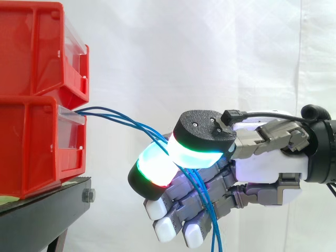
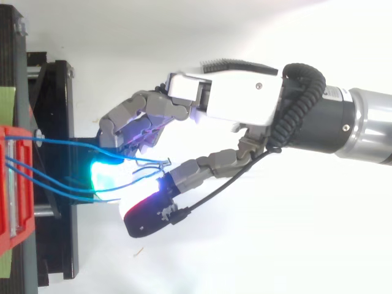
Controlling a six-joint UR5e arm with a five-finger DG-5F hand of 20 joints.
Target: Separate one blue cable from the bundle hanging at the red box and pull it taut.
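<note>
Blue cables (image 1: 121,119) leave the front of the lower red bin (image 1: 31,147) and run right and downward to my hand (image 1: 262,163). They pass between two glowing fingertips (image 1: 202,152), one cyan-green and one red-green, which pinch them. Below the pinch the strands hang down past the curled lower fingers to the bottom edge. In the top view the cables (image 2: 61,144) fan out from the red bin (image 2: 15,184) toward the hand (image 2: 233,98). One strand reaches further right than the others. How many strands sit inside the pinch is unclear.
A second red bin (image 1: 37,52) is stacked on the lower one. Both rest on a black stand (image 1: 47,210) at the left, before a white curtain. The arm comes in from the right.
</note>
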